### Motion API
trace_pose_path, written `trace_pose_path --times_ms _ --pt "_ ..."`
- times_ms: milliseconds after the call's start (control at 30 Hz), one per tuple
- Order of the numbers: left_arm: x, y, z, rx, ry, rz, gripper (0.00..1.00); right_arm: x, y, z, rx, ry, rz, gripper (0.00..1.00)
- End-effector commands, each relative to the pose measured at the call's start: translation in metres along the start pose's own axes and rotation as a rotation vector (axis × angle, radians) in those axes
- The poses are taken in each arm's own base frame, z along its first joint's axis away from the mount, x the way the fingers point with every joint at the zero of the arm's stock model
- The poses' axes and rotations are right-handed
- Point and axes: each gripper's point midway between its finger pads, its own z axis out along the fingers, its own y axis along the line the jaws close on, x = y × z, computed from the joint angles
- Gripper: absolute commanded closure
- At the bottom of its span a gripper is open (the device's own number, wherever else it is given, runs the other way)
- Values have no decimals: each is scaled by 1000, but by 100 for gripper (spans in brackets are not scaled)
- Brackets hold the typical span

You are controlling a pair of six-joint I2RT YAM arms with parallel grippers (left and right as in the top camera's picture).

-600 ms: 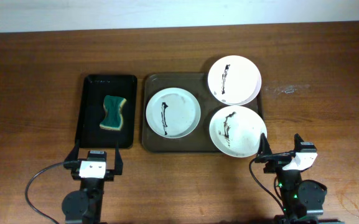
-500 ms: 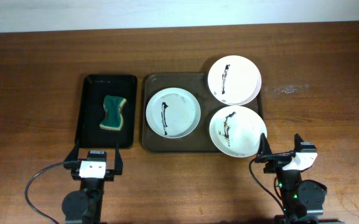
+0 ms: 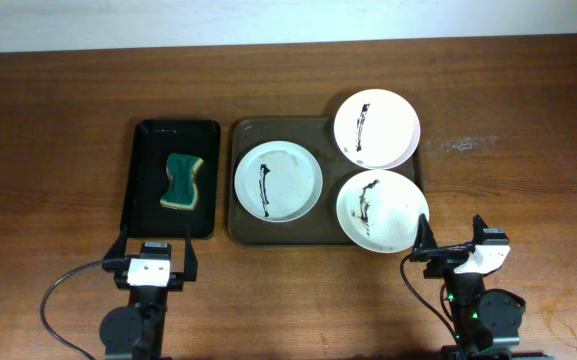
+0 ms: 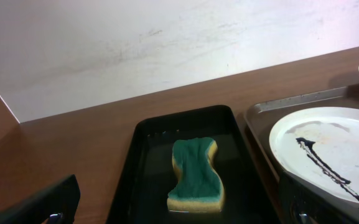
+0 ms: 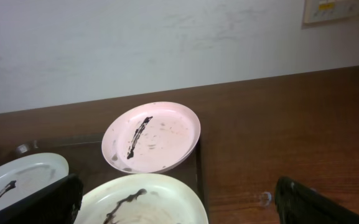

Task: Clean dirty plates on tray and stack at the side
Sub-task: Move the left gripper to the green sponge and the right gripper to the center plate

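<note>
Table [image 3: 58, 120], tray [image 3: 320, 228], 3 streaked plates [image 3: 293, 180]

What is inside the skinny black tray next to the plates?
A green sponge with a yellow bottom layer lies flat in the black tray. The bit of tray floor under the sponge is covered, so that part cannot be seen.

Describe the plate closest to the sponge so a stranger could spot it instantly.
On the wooden table, find the large brownish-grey tray beside the narrower black tray holding the green sponge. The wanted plate is the white one filling its left half. Unlike the other two plates, which overhang the rim, it lies wholly inside the tray.
</note>
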Motion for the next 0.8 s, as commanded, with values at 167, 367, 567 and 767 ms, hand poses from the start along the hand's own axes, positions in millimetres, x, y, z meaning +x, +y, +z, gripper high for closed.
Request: trace_pose_path --times_ms 167,367,567,767 --pt "2 5 0 -27 7 12 0 1 -4 0 22 -7 -5 1" --pt "-2 4 0 -23 -11 12 1 1 3 0 -19 -1 -4 1" --pt "-62 9 -10 4 -103 15 1 -54 33 -13 -150 -71 -13 1" --pt "-121 16 14 76 33 13 1 -111 54 13 -204 90 2 1"
